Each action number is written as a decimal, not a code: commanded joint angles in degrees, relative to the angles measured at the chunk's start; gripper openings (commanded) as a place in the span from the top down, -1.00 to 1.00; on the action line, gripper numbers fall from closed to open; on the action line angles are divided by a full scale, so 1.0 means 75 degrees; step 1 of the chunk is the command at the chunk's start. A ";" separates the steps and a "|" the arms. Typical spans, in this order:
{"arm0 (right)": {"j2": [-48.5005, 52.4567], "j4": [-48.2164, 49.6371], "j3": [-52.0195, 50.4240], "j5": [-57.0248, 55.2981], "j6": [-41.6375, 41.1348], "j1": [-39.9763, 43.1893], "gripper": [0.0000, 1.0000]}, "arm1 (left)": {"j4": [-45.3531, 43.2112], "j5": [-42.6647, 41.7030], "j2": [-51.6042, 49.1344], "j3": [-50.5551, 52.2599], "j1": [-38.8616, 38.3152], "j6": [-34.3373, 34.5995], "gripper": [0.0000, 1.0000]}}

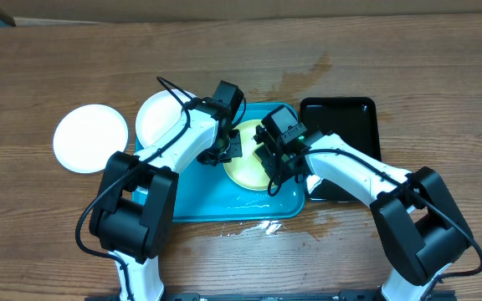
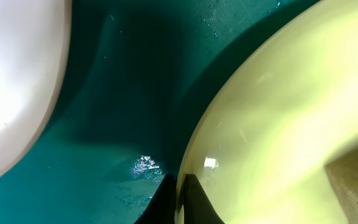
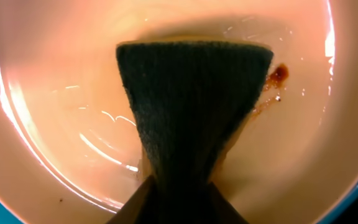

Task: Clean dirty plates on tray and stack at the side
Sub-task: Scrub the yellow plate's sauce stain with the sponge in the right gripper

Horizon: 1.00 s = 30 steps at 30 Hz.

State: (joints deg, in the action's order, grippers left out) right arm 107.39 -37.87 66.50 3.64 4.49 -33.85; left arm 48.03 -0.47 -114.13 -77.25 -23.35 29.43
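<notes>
I'm pinning the yellow-green plate in the tray, with the left gripper pinched on its rim and the right gripper clamped on the sponge, pressing beside a brown smear. One white plate is sitting aside on the table and the second white plate is lying at the tray's corner, so I'm judging this about a third done.

Brown wood-grain table, damp streak toward the back, cardboard strip beyond
</notes>
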 commanded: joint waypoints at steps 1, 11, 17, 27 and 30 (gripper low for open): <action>0.0015 0.0251 -0.0376 0.0061 0.0003 0.0006 0.67 | 0.0015 0.0055 -0.0073 0.0096 0.0012 -0.0152 0.92; 0.0015 0.0819 -0.0644 -0.0484 -0.0003 0.0006 0.85 | 0.0023 0.0055 -0.0076 0.0096 0.0012 -0.0154 0.92; 0.0015 0.0959 -0.0644 -0.0600 -0.0006 0.0006 0.92 | 0.0029 0.0055 -0.0076 0.0096 0.0012 -0.0154 0.92; 0.0015 0.1341 -0.0790 -0.0973 -0.0224 0.0006 0.92 | 0.0128 0.0052 -0.0076 0.0096 0.0012 -0.0219 0.92; 0.0015 0.1603 -0.0871 -0.1029 -0.0224 0.0006 0.92 | 0.0140 0.0055 -0.0073 0.0096 0.0012 -0.0297 0.92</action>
State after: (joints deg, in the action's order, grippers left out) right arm 106.67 -26.65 61.73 -0.91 3.20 -33.85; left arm 48.21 -0.45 -114.13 -77.25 -23.24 29.41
